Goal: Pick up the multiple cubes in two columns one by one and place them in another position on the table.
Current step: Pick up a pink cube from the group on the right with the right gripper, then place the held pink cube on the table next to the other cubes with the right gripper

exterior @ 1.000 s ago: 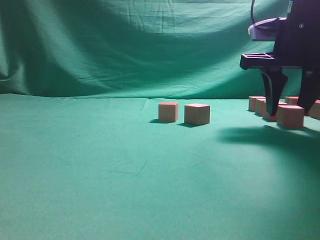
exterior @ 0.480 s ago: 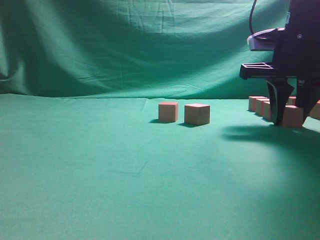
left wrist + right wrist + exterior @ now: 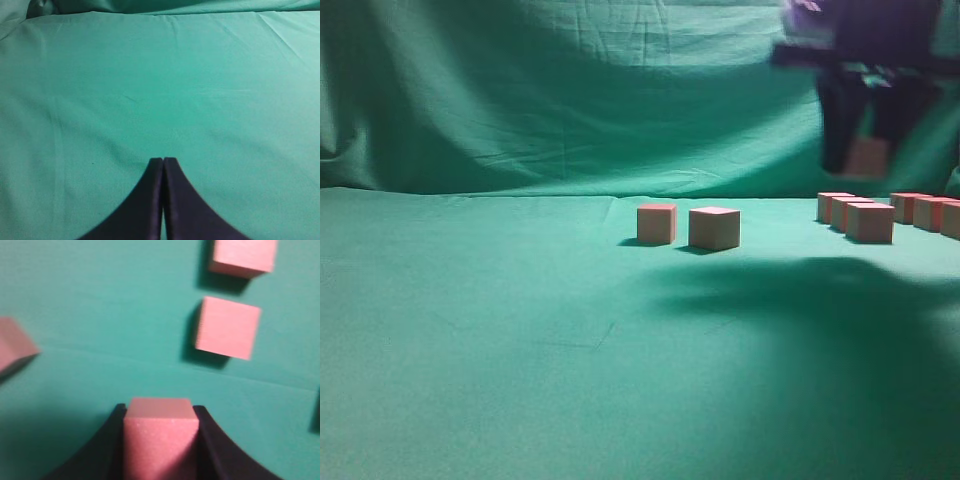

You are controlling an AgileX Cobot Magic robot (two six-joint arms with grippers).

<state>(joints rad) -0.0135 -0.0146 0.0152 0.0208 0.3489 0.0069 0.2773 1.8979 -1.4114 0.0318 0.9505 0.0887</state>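
You will find no brand, label or writing on any face in these views; the cubes are plain. Nearest you, the table (image 3: pixel 520 360) is a broad spread of smooth green cloth. In the left wrist view your left gripper (image 3: pixel 163 161) hangs over bare cloth with its two dark fingers pressed together and nothing between them. Farther in, near the middle of the exterior view, two cubes stand on the table just beside each other with a narrow gap between them: the left cube (image 3: pixel 657 223) and the right cube (image 3: pixel 714 228). To the right, at about the same depth and beyond, the remaining cubes lie in two rows (image 3: pixel 870 221) running away from you. Above those rows your right gripper (image 3: pixel 867 155) is raised well clear of the table, pointing down and blurred in the picture, its fingers clamped on a held cube (image 3: pixel 161 440), which shows squarely between the dark fingers in the right wrist view. Below it that view shows more cubes on the cloth, two of them (image 3: pixel 228 327) ahead to the right. Behind everything hangs the creased green backdrop (image 3: pixel 570 90).
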